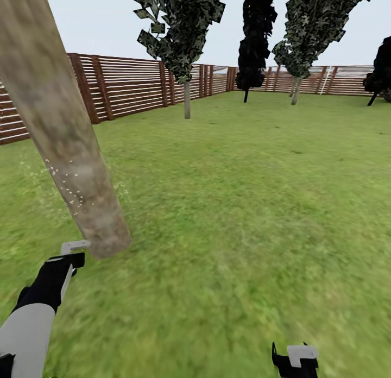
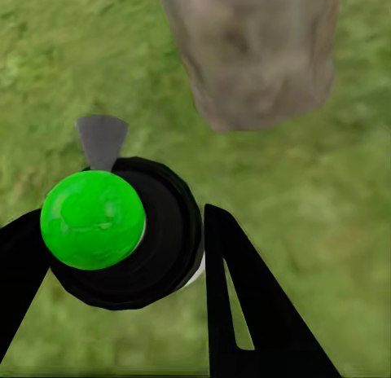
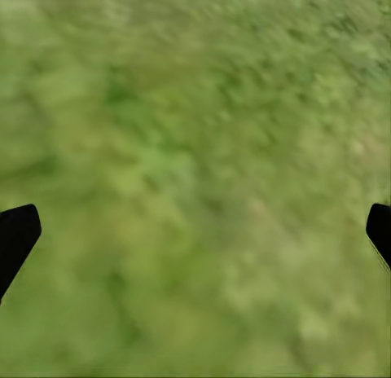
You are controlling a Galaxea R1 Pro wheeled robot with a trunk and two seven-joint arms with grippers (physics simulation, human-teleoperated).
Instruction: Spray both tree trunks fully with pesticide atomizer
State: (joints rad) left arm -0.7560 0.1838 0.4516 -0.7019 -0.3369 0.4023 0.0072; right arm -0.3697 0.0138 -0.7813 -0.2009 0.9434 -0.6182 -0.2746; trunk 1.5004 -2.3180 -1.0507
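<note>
A thick, mottled grey-brown tree trunk leans across the left of the head view, with white spray specks on and around its lower part. My left gripper sits just beside its base, shut on the pesticide atomizer. In the left wrist view the atomizer is a dark round top carrying a bright green dot, and its grey nozzle points toward the trunk base. The gripper's own light-grey piece shows in the head view. A second tree stands farther back by the fence. My right gripper hangs open over grass.
A brown slatted fence runs along the left and the far side of the lawn. More trees and a dark shrub stand at the far right. Open grass spreads to the right of the near trunk.
</note>
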